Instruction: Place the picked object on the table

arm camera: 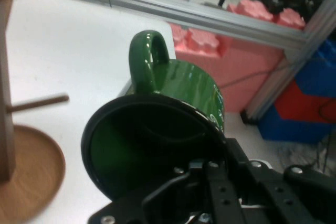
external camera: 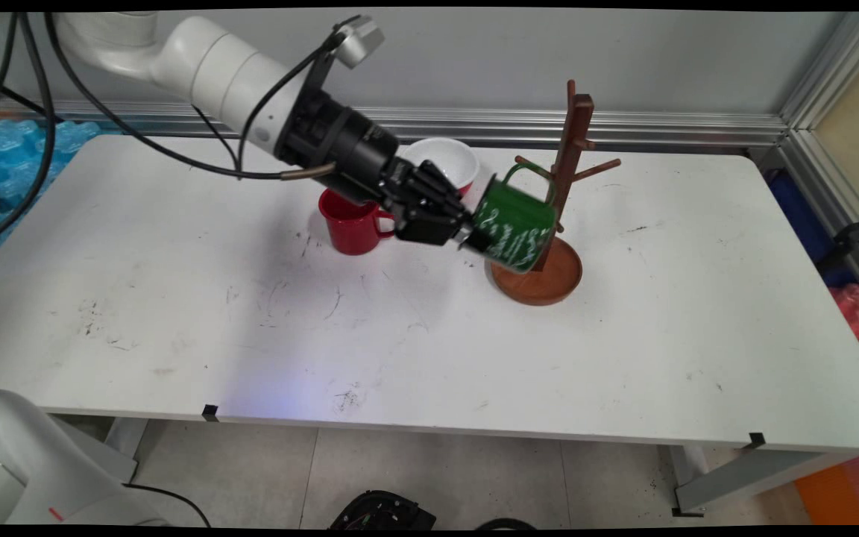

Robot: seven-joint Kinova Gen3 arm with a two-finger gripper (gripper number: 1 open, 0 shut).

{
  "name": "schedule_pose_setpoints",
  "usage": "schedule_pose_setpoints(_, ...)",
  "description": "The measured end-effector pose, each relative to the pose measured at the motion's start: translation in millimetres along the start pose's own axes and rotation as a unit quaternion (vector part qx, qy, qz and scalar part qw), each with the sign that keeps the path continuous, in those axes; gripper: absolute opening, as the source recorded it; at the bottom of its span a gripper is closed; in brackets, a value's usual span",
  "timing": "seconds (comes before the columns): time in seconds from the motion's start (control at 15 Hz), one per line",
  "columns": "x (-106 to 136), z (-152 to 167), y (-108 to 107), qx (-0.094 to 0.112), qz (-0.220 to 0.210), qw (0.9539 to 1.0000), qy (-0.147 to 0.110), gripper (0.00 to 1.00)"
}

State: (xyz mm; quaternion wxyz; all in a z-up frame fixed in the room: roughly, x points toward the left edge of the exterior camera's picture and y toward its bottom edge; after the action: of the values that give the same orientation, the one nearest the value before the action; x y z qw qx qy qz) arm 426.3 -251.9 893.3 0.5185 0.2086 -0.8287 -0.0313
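**Green mug held at the wooden rack**

White and scuffed with dark marks, the tabletop (external camera: 176, 313) runs back to a grey wall edged with an aluminium rail. Above its far middle, the black two-finger gripper (external camera: 467, 237) has its jaws clamped on the rim of a glossy green enamel mug with white lettering (external camera: 513, 227). That mug is tipped on its side, clear of the tabletop, its handle uppermost (the hand view looks straight into its dark mouth). It hangs over the round base of a brown wooden mug tree with pegs (external camera: 567, 160), its handle close to the upright post. Behind the arm stand a red mug (external camera: 349, 224) and, just beyond, a white bowl with a red outside (external camera: 444, 162).
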Motion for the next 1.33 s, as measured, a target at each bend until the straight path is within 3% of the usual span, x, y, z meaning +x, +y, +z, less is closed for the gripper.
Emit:
schedule_pose_setpoints(0.6, -25, -25, 2, -0.015, -0.001, 0.9979, -0.063, 0.0)
schedule_pose_setpoints(1.0, -41, -39, -1, -0.02, 0.006, 0.9934, -0.113, 0.0)
schedule_pose_setpoints(1.33, -54, -51, -6, -0.02, 0.018, 0.9867, -0.161, 0.0)
